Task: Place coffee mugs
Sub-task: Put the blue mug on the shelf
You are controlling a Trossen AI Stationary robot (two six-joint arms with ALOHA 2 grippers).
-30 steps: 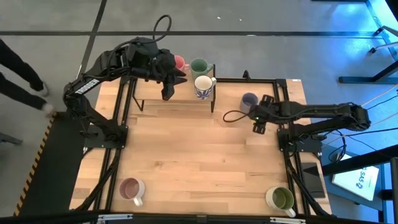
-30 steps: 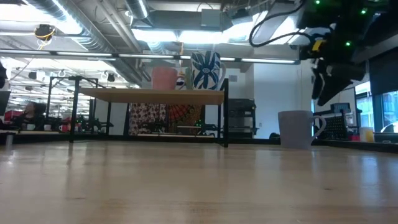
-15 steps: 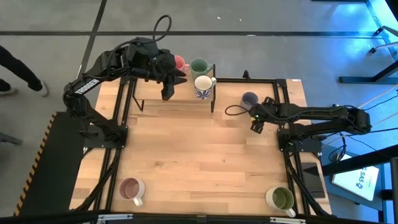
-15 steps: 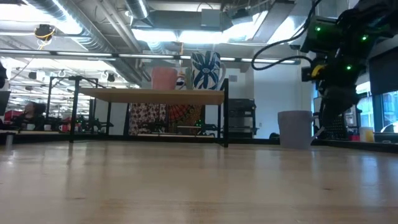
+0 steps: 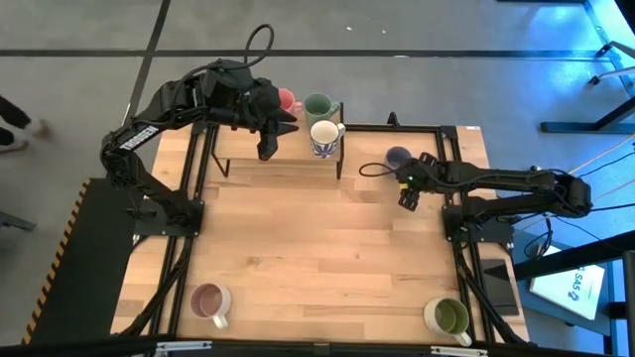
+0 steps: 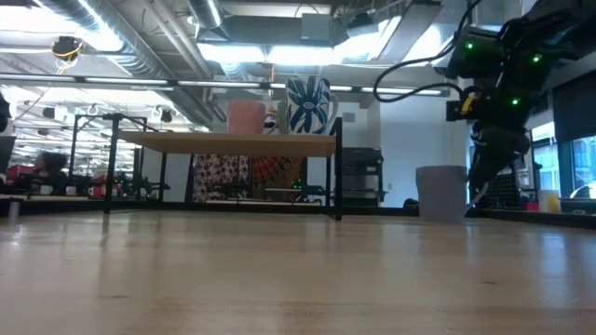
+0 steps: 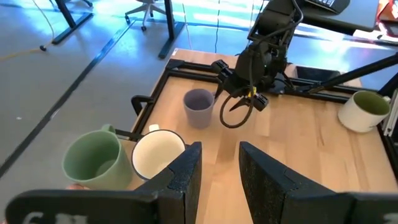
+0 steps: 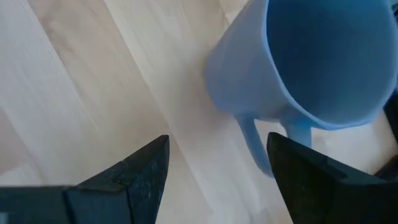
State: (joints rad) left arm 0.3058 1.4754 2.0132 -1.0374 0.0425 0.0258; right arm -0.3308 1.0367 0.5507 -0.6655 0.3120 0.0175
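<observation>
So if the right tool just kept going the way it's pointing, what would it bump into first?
Probably the lavender mug: the open right tool points at its handle, which sits between the fingers' line. How far off is hard to judge.

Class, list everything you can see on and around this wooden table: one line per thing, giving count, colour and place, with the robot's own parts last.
Raised wooden shelf: one, light wood on dark legs, far edge of table.
Mugs on shelf: three; pink ceramic mug, green mug, white mug with blue pattern.
Lavender mug: one, on table right of shelf.
Beige-pink mug: one, near left corner.
Cream mug with olive inside: one, near right corner.
Wooden table: one, light.
Left gripper: dark, above shelf, holding nothing.
Right gripper: dark, open, beside the lavender mug's handle.
</observation>
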